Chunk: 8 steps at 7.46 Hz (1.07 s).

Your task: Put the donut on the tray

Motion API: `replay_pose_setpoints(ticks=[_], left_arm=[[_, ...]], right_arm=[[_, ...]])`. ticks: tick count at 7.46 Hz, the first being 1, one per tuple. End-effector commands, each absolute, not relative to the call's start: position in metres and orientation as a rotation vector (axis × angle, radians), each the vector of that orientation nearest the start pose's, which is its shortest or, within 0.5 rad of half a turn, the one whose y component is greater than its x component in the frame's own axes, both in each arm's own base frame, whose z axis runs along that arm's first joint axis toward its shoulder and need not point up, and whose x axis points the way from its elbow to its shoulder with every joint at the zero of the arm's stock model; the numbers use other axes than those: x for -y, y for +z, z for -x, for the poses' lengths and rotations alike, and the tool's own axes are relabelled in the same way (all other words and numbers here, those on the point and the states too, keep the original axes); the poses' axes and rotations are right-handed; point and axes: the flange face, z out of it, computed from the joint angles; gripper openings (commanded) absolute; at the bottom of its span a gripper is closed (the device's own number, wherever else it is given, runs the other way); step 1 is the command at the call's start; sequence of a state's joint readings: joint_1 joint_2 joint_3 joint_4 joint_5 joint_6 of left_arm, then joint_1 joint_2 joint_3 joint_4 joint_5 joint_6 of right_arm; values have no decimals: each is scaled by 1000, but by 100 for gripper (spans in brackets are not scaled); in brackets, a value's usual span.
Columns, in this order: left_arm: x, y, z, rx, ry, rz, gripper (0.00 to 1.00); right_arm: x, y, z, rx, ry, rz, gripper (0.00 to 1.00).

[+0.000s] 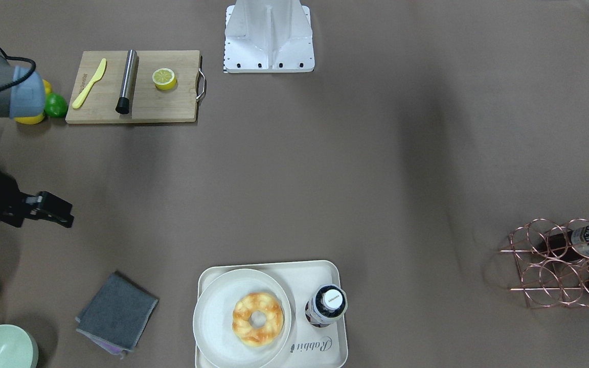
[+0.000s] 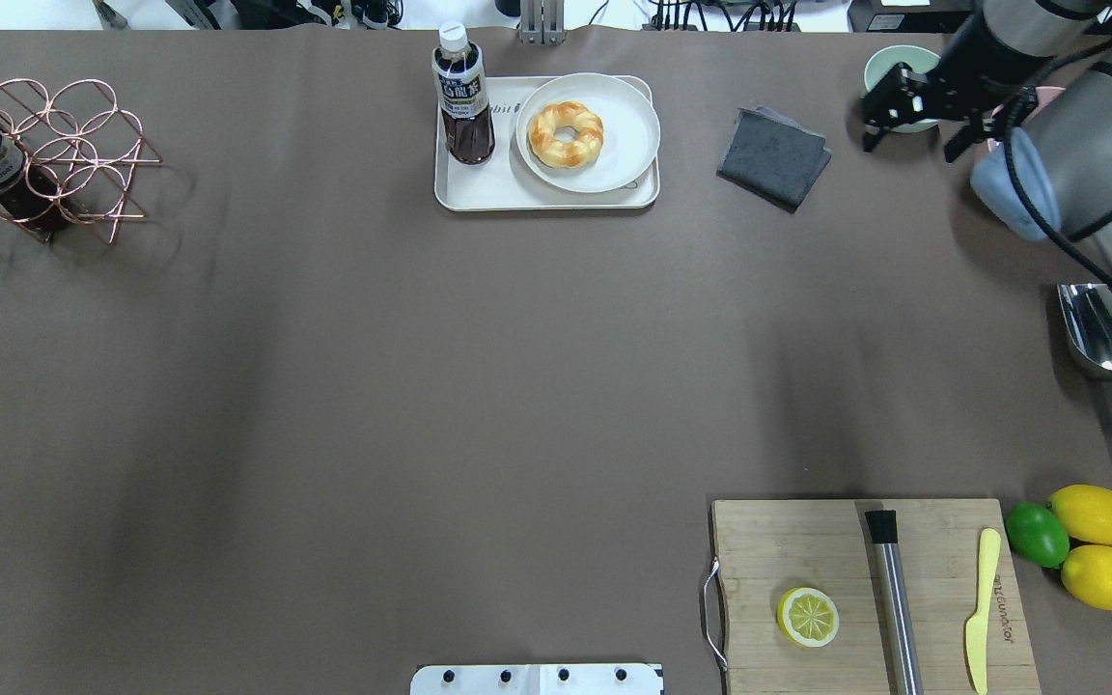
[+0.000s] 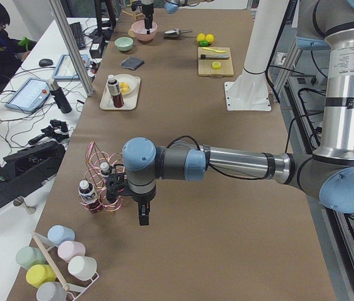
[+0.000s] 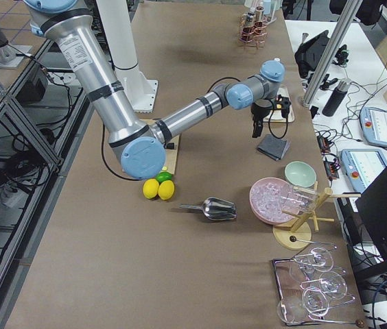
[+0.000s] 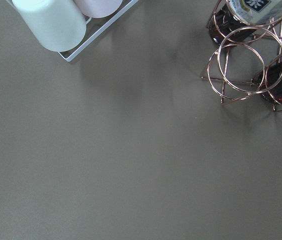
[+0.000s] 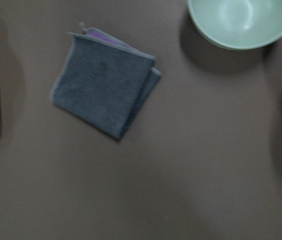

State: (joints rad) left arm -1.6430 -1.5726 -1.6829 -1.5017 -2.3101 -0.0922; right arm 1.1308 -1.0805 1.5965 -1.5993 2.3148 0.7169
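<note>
One cam, ext. left, shows left hand (image 3: 142, 215) by rack (image 3: 100, 180).

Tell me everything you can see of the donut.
The donut is a golden-orange ring with pale cream patches and a small centre hole. Its surface looks glossy and lobed. It lies flat and whole near the middle of a round off-white plate, which sits on the cream tray. A dark bottle stands beside the plate, apart from the donut. Only the plate touches it.

The golden-orange, cream-patched donut (image 1: 257, 319) lies flat on a round white plate (image 1: 218, 317). That plate rests inside the cream rimmed tray (image 1: 309, 276), near the counter's (image 1: 325, 179) far edge.
</note>
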Motion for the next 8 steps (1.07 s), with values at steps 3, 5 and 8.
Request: replay_pose_setpoints(ticks=[3,5,8], left_arm=[[483,620,102,-740,-146,-20,98],[485,620,102,-740,-144,-22,98],[483,620,103,-740,-146,-21,98]], right_arm=[[518,531,65,766,-50,25,100],[500,577,11,750,-71,17,100],[492,607,-26,748,-62,13,100]])
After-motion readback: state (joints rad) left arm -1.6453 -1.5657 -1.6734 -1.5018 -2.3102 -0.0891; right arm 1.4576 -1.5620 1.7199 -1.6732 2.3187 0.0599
